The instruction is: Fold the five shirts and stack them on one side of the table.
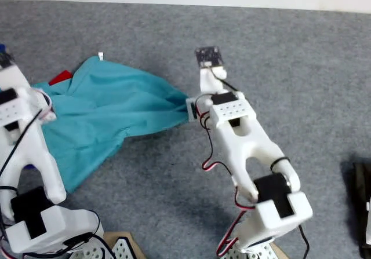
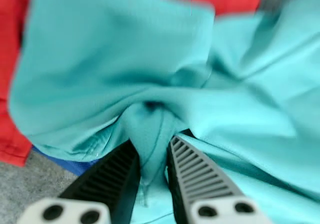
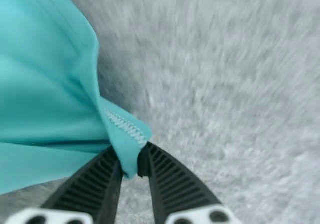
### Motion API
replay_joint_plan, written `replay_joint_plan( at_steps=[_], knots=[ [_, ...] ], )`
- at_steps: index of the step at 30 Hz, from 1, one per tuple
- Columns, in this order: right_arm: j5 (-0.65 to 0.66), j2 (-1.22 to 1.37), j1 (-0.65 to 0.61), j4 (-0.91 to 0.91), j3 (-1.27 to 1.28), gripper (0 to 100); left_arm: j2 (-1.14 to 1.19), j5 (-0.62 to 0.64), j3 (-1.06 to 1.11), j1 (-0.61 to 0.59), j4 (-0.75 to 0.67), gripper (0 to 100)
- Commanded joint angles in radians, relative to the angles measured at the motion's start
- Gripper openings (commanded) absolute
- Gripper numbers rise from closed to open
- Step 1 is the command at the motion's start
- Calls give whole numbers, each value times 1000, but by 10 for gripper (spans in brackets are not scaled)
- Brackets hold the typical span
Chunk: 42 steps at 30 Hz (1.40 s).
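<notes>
Left pincer [image 2: 152,146] clamped on teal shirt [image 1: 110,111], right pincer [image 3: 130,156] pinching its stitched hem, red garment [image 2: 10,58] partly under it

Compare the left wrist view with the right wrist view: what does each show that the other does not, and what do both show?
Left wrist view alone: the left claw shut on a bunched fold of the teal shirt, with a red shirt and a strip of blue fabric at its edge. Right wrist view alone: the right claw shut on the shirt's stitched hem. Both: the teal shirt and the grey table.
</notes>
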Motion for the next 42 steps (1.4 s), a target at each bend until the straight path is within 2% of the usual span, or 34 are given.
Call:
replay_joint_plan(
  at_steps=[1,7,14,20,24,27,30,33,39,42],
  knots=[
    [61,-166,19,8,-58,7,-15,81,-217,51,115,66],
    [137,-435,35,110,-77,7,-15,146,-460,74,272,66],
    [147,-697,85,374,-242,7,-15,160,-656,36,393,66],
    [201,-745,116,559,-492,7,-15,163,-820,35,468,66],
    [203,-745,116,651,-634,7,-15,264,-938,5,511,66],
    [203,-742,116,690,-677,7,-15,293,-966,-18,511,66],
    [203,-723,117,717,-582,7,-4,288,-921,-22,508,67],
    [203,-676,125,702,-410,7,-2,287,-766,-19,477,67],
    [196,-561,153,372,-53,7,-2,287,-361,12,178,69],
    [196,-504,153,257,45,7,-2,287,-199,15,44,113]
  ],
)
